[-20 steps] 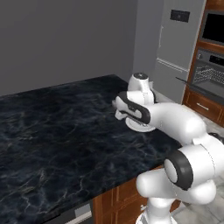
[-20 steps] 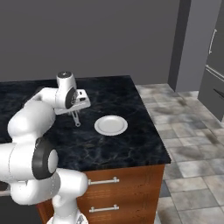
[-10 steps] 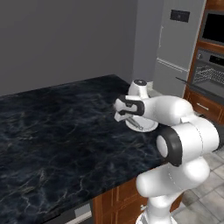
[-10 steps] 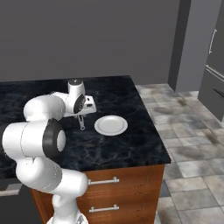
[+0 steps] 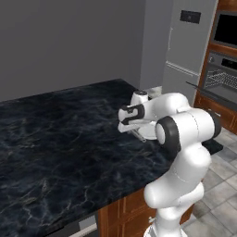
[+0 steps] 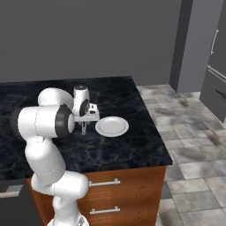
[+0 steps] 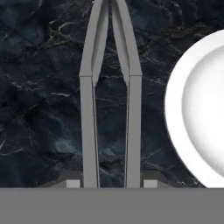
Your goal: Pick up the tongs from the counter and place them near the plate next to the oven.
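In the hand view we see our gripper [image 7: 111,183] closed on the tongs [image 7: 110,100], one dark fingertip pressed against the outside of each grey arm near the bottom of the frame, and the two arms run straight away from us before narrowing toward each other at the top edge. The tongs hang over the black, white-veined counter [image 7: 39,109], and the white plate [image 7: 199,109] sits just beside them on the right of that view, apart from the nearer arm by a narrow strip of marble. From the right base view, the gripper [image 6: 84,126] points down with the tongs [image 6: 84,129] showing as a short grey sliver below it, just to the left of the plate [image 6: 112,126], which lies on the counter [image 6: 114,95] toward its right-hand end; we cannot tell from here whether the tips touch the surface. In the left base view the hand [image 5: 132,121] sits low over the counter [image 5: 55,134], the plate largely hidden behind the arm. Beyond it stands the oven [image 5: 220,85], its door dropped open and wire racks showing, set in brown wood cabinetry. We can read no brand, label or writing anywhere.
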{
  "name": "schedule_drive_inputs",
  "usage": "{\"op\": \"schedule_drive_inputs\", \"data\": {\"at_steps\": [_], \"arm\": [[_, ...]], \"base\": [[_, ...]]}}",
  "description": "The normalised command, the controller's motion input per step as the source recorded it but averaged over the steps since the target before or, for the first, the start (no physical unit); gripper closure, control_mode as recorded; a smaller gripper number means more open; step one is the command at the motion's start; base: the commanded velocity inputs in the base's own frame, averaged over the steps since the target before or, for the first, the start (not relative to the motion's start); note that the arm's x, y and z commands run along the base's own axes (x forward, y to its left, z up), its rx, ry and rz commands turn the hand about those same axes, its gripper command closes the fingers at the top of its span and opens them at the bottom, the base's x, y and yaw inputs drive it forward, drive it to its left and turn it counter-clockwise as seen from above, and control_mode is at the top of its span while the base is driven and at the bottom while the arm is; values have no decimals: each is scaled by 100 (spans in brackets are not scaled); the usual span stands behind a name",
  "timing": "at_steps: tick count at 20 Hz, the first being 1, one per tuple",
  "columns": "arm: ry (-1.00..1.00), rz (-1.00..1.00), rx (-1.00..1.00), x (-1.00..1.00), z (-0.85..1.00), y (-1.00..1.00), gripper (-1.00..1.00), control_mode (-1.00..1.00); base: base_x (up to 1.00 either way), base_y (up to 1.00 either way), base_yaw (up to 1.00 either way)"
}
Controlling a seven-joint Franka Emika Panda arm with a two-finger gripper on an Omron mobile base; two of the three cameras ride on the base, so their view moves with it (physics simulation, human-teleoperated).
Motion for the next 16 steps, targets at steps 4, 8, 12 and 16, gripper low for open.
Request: {"op": "schedule_drive_inputs", "data": {"at_steps": [4,8,12,16], "arm": [[13,-7,0,30,-36,0,100,-100],[5,-2,0,15,-38,0,100,-100],[0,-2,0,15,-35,0,100,-100],[0,-2,0,9,-26,0,100,-100]], "base": [[0,0,0],[0,0,0],[0,0,0],[0,0,0]]}}
